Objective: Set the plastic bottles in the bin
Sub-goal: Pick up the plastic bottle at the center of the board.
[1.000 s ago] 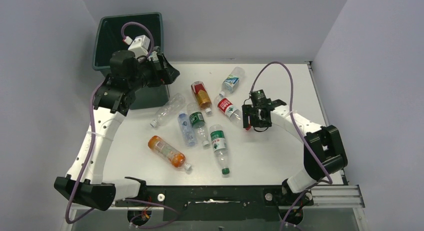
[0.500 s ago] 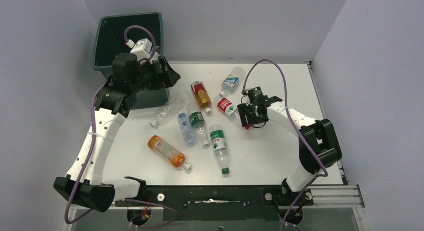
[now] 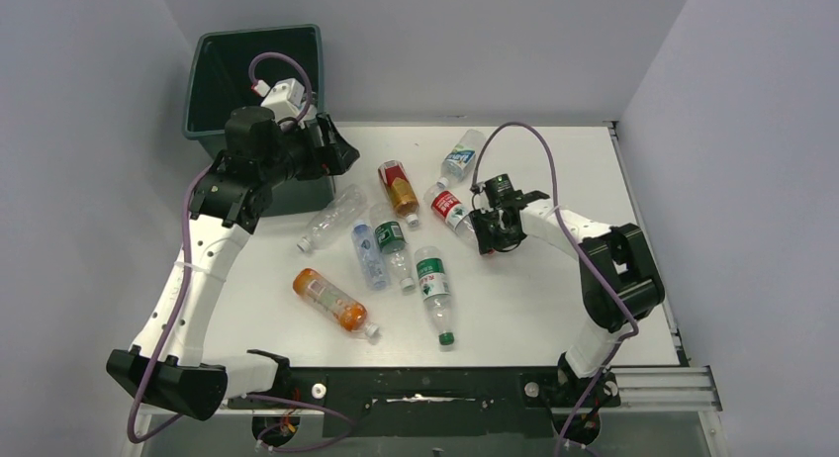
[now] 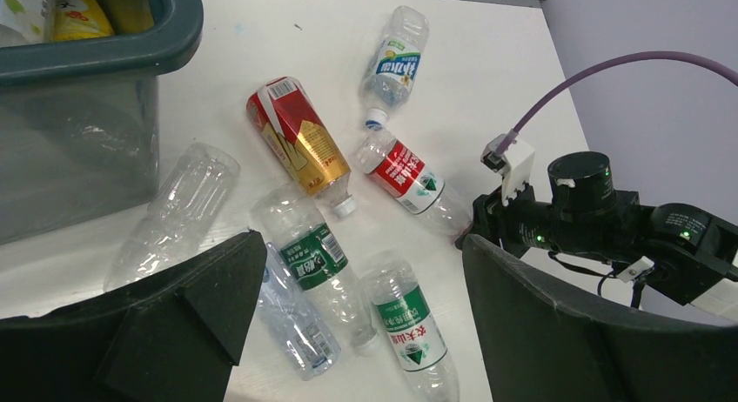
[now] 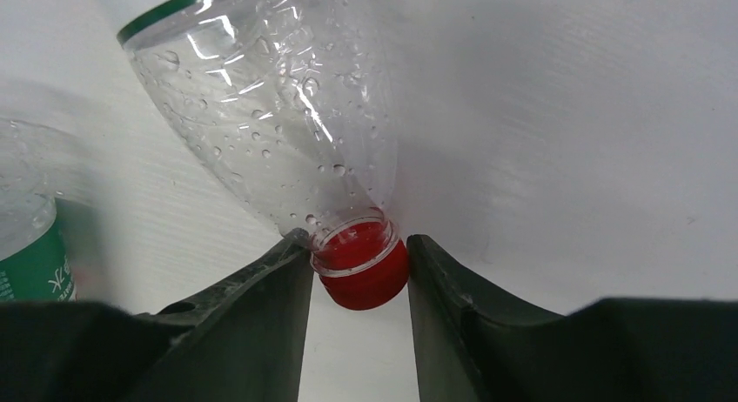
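Observation:
Several plastic bottles lie on the white table (image 3: 534, 309). My right gripper (image 3: 485, 239) (image 5: 359, 256) is closed on the red cap (image 5: 365, 276) of a clear red-labelled bottle (image 3: 450, 212) that lies flat; both fingers touch its neck and cap. My left gripper (image 3: 331, 145) (image 4: 361, 238) is open and empty, held high beside the dark green bin (image 3: 252, 34). Below it lie a red-gold bottle (image 4: 296, 141), two green-labelled bottles (image 4: 305, 250) (image 4: 409, 328) and a bare clear one (image 4: 178, 211). An orange bottle (image 3: 329, 299) lies nearer the front.
The bin's rim (image 4: 104, 50) shows in the left wrist view with yellow bottles inside (image 4: 78, 9). A blue-labelled bottle (image 3: 458, 158) lies at the back, a pale blue one (image 3: 369, 254) in the middle. Grey walls close in the table on three sides.
My right gripper has moved down onto the red-labelled bottle's cap. My left gripper has barely moved beside the bin. The bottles have not moved.

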`<state>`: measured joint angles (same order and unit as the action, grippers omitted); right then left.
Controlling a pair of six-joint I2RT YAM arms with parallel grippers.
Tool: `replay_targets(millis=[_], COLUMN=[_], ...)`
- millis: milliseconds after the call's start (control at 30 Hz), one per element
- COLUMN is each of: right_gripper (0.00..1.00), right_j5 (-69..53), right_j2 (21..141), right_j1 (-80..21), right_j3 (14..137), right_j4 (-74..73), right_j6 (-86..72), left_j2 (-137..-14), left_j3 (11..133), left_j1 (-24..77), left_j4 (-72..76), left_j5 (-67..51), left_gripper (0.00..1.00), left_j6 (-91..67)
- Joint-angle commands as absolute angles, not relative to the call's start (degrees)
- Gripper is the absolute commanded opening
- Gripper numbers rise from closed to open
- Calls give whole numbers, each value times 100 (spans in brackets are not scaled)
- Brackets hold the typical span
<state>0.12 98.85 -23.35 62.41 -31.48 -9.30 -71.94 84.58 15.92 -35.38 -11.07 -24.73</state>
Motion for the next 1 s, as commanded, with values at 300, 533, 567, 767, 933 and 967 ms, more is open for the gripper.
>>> replay_targets(millis=[300, 533, 567, 767, 933, 967], right_gripper=[27, 26, 26, 26, 25, 25], right_j5=[46, 303, 342, 523, 675, 698], right_j2=[8946, 8365, 8293, 7862, 7589, 7548], right_j1=[-2672, -3363, -3465, -3831, -3969, -3984], right_j3=[5767, 5581, 5581, 5656, 5887, 5957], right_j4=[-2796, -3091, -3145, -3375, -3601, -3652], right_j6=[-1457, -1888, -1942, -2314, -2496, -2519], left_j2=[-6901, -6718, -6682, -6550, -6533, -6519], left_j3=[8194, 8035, 7999, 7892, 7797, 7742], left_j1=[1921, 2200, 2205, 2216, 2216, 2215], left_j4=[-3449, -3557, -3552, -3425, -3139, -3059], left_j5=[-1248, -1210, -1217, -1363, -1721, -1793], left_gripper=[84, 84, 84, 84, 84, 84], left_j6=[-2572, -2737, -2768, -2985, -3357, -3449])
